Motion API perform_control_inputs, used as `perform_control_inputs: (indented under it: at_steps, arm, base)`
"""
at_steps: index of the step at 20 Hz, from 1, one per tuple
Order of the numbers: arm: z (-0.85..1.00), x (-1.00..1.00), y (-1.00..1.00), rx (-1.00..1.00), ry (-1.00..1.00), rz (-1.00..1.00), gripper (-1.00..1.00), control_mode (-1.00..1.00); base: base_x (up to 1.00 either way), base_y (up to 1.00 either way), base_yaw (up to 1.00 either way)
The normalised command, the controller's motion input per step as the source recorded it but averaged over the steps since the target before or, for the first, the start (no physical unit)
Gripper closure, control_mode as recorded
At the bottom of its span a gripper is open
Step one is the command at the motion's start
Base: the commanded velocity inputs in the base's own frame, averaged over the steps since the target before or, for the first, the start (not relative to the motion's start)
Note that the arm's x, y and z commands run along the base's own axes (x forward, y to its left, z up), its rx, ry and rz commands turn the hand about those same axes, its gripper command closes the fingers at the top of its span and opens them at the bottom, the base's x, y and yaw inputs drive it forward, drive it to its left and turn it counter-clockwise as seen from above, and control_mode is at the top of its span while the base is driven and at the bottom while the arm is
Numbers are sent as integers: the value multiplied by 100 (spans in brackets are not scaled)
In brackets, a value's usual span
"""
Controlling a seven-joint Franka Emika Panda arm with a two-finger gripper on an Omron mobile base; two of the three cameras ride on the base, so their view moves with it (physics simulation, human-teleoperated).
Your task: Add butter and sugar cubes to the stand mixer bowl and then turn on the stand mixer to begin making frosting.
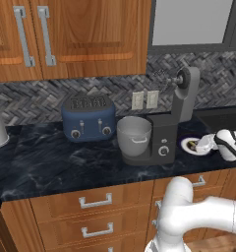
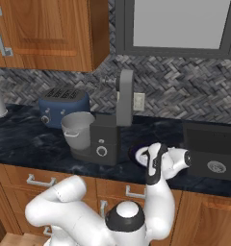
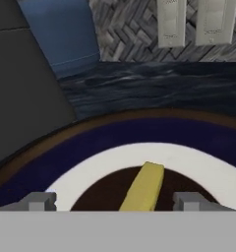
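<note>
A home kitchen: a dark marbled counter (image 1: 66, 157) carries the stand mixer (image 1: 169, 128), with a navy toaster (image 1: 89, 118) just beside it. Wooden cabinets (image 1: 80, 34) hang above the counter, drawers (image 1: 95, 202) sit below, a herringbone tile backsplash (image 1: 36, 96) behind.

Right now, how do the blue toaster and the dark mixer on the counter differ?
The toaster is navy, low and boxy; the stand mixer is dark grey and taller, its head tilted up with the whisk in the air. The toaster has two small front knobs; the stand mixer has one silver-rimmed knob. Both stand on the dark counter by the backsplash.
</note>
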Motion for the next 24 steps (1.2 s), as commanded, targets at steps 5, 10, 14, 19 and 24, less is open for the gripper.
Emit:
perform_control_inputs:
  at_steps: [5, 10, 14, 19, 24]
  arm:
    - [-78, 0, 0, -16, 3, 0, -100, -100]
    - [-92, 0, 0, -15, 14, 0, 100, -100]
    - [-77, 0, -9, -8, 12, 0, 100, -100]
    - [-47, 0, -15, -1, 3, 0, 100, -100]
    - [-12, -15, -10, 0, 0, 0, 100, -100]
  base:
    - [0, 0, 0]
    - [0, 0, 0]
    - [0, 0, 0]
    - [0, 0, 0]
    - [0, 0, 0]
